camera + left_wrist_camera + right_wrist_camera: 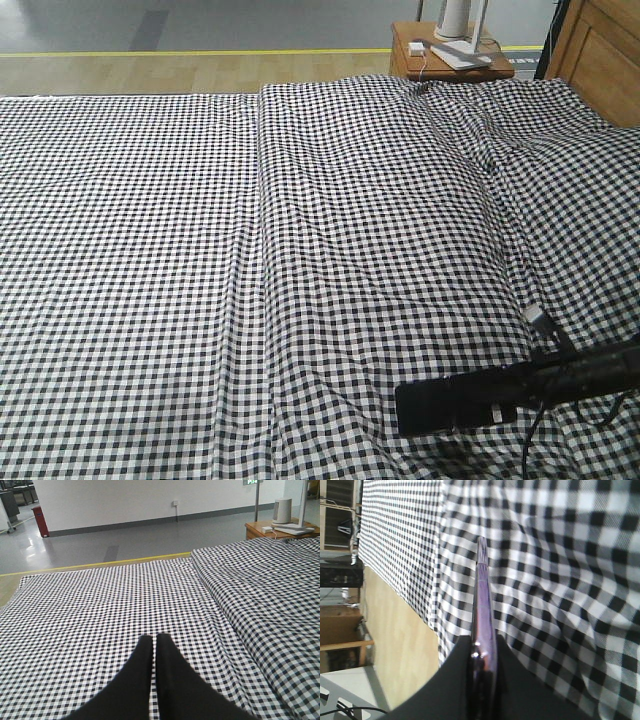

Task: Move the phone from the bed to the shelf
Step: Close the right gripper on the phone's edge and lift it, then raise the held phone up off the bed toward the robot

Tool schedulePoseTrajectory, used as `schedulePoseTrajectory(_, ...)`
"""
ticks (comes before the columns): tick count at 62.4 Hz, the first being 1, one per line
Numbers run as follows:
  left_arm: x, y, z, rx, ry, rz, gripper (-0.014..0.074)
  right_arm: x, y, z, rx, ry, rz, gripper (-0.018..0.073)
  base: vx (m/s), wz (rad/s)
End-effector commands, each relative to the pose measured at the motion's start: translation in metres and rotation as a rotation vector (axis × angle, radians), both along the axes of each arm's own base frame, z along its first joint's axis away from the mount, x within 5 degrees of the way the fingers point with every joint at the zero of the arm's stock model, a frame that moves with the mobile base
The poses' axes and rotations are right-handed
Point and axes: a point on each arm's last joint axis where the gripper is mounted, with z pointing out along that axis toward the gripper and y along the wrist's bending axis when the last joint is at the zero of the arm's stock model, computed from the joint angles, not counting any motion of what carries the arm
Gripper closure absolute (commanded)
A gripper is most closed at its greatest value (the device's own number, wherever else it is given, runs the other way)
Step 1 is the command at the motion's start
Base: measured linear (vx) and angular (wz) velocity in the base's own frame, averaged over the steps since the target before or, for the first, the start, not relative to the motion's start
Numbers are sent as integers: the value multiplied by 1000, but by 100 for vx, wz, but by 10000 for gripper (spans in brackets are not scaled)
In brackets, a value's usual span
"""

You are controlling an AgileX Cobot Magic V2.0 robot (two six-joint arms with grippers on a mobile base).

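Checked sheet all around me, the bed wrinkled in long folds, and right up close my right claw is pinching the phone by one end. It sits edge-on to my wrist camera, so its pinkish rim runs straight out from between the fingers; I reckon I'm gripping across the flat faces because a thin slab gives no other purchase. From the front view it hangs low over the bed's near right corner, seemingly just off the cloth. My left claw is pressed together on nothing, parked above the sheet out of the way. Further back, the small brown bedside table carries a little white box, then grey floor and a yellow line. The shelf I can't pick out for sure, and the carry there is my next job
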Motion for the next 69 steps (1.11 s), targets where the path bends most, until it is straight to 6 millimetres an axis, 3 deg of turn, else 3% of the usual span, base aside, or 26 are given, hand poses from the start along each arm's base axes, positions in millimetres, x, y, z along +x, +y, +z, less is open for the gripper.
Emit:
schedulePoseTrajectory(1,-1,0,15,-11,-108,-2,595,5,5,57,122,-98,40,563,0,0)
schedulePoseTrajectory(15,-1,0,15,-11,-108,-2,595,-3,19,130,65,-219,62,563,0,0)
schedulePoseTrajectory(31,-1,0,15,-11,-108,-2,595,-14,56,224,-3,-406,119,563,0,0)
schedulePoseTrajectory(43,-1,0,15,-11,-108,-2,595,-35,89,287,-8,-558,161,563,0,0)
schedulePoseTrajectory(54,-1,0,15,-11,-108,-2,595,-64,123,328,8,-660,237,563,0,0)
schedulePoseTrajectory(69,-1,0,15,-11,-108,-2,595,-101,152,363,36,-757,327,563,0,0)
